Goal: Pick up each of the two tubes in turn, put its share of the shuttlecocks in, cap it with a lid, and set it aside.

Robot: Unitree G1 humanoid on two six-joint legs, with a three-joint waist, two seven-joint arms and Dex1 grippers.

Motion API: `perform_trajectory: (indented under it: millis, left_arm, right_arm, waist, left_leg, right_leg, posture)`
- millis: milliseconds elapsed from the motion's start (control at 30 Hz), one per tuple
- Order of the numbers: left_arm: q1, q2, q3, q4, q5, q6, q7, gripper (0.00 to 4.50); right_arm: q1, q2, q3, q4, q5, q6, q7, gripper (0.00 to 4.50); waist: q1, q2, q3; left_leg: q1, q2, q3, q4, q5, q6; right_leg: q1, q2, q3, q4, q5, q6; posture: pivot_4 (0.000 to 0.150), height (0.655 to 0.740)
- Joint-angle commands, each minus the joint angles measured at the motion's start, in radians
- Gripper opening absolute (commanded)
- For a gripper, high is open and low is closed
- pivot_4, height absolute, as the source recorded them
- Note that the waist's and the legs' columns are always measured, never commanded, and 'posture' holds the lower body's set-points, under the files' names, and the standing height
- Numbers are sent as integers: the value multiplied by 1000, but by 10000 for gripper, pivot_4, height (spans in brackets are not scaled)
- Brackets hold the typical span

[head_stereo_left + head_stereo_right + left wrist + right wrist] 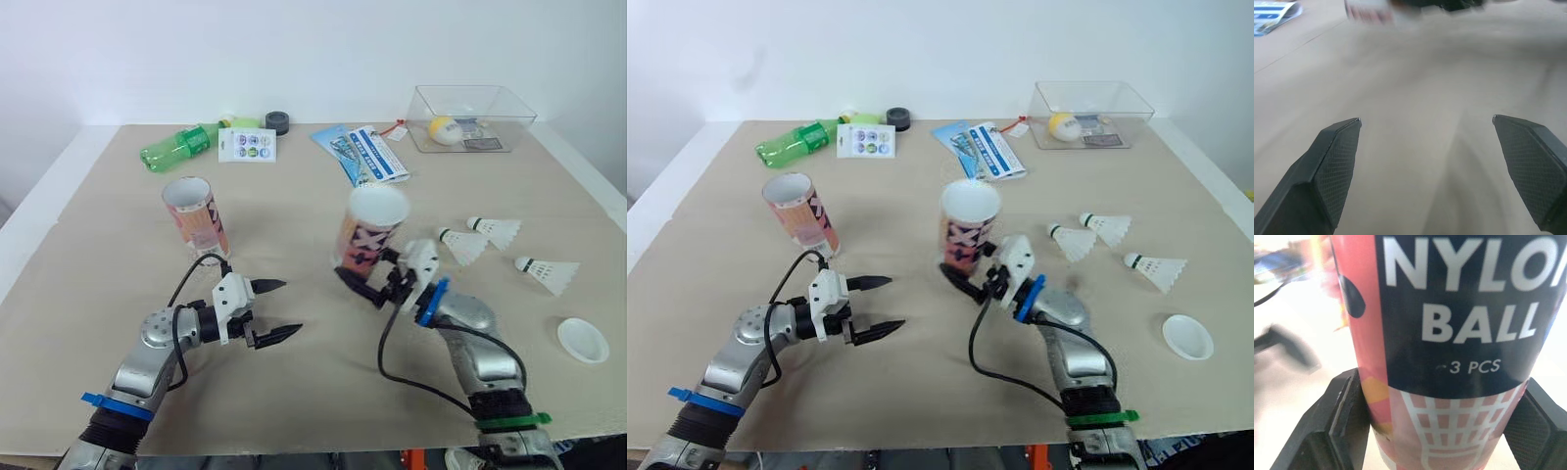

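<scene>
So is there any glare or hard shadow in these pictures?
Left eye view: soft, even light, only faint shadows under the shuttlecocks. Right wrist view: the table behind the held tube is washed out to white.

Left hand (291,306) fingers wide apart; right hand (372,281) in a firm grip.

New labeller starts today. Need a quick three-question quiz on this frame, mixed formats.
1. How many white skirted shuttlecocks lie on the beige table?
2. True or false: the left gripper holds one of them.
3. Fill in: the right gripper clasps the ____.
Key: 1) three. 2) false, it is open and empty. 3) pink and navy cardboard tube.
</scene>
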Motion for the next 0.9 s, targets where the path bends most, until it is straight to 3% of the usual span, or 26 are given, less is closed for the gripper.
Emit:
perform_trajectory:
  millis: [33,433,900]
  left_arm:
    - [-31,-2,-7,-6,-2,-10,-20,45000]
    - [-163,-9,-32,121,7,-41,-106,45000]
    - [-216,-26,-32,189,20,-70,-143,45000]
  right_arm:
    - [-9,-16,-119,-94,-1,-3,-142,37338]
    - [-9,-116,-387,7,-173,-27,-542,37338]
    - [109,-181,-621,114,-253,-16,-817,37338]
  waist:
    - [0,0,0]
    - [0,0,0]
    - [-2,1,0]
  left_leg:
    - [0,0,0,0,0,0]
    - [0,0,1,0,0,0]
    - [1,-1,2,0,0,1]
  right_leg:
    - [0,0,0,0,0,0]
    - [0,0,0,0,0,0]
    - [0,0,2,0,0,0]
  posture:
    - [1500,7400]
    - [1500,7400]
    - [1500,7400]
